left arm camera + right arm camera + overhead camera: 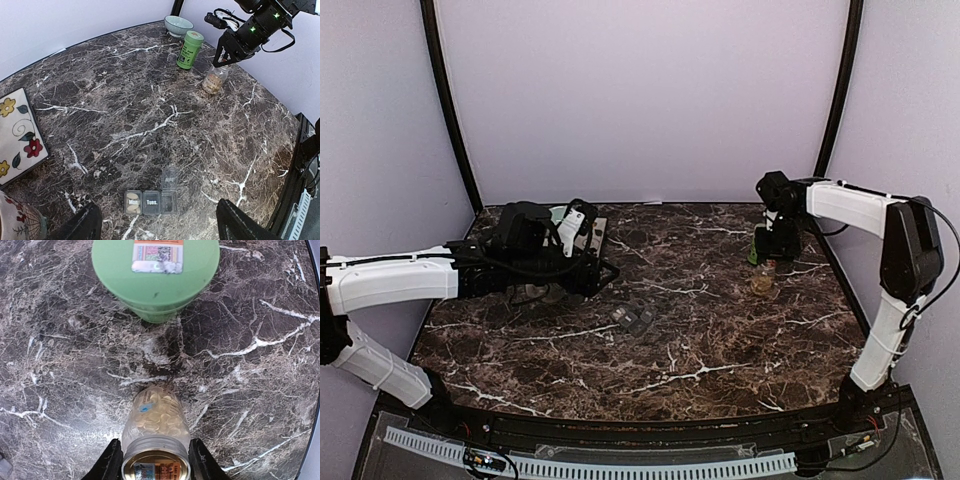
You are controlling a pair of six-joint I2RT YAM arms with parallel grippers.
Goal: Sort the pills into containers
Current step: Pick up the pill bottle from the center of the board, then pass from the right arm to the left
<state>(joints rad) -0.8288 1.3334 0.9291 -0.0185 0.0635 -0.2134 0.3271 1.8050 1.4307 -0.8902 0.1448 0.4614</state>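
The containers (pixel 151 202) are a small dark strip of three joined compartments lying on the marble; it is also in the top view (pixel 633 318). Its right compartment has the lid up, and tan pills (pixel 132 202) show under the "Mon." lid. A clear little jar (pixel 156 425) full of tan-yellow pills (pixel 160 412) stands at the right (pixel 762 283). My right gripper (pixel 156 462) has a finger pressed on each side of the jar's neck. My left gripper (pixel 160 227) stands open high above the table, holding nothing.
A green bottle (pixel 155 275) stands just beyond the jar, with a pale teal bowl (pixel 178 25) further back. A floral board (pixel 17 132) and a patterned mug (pixel 17 222) sit at the left. The table's right edge (pixel 295 150) is close to the jar.
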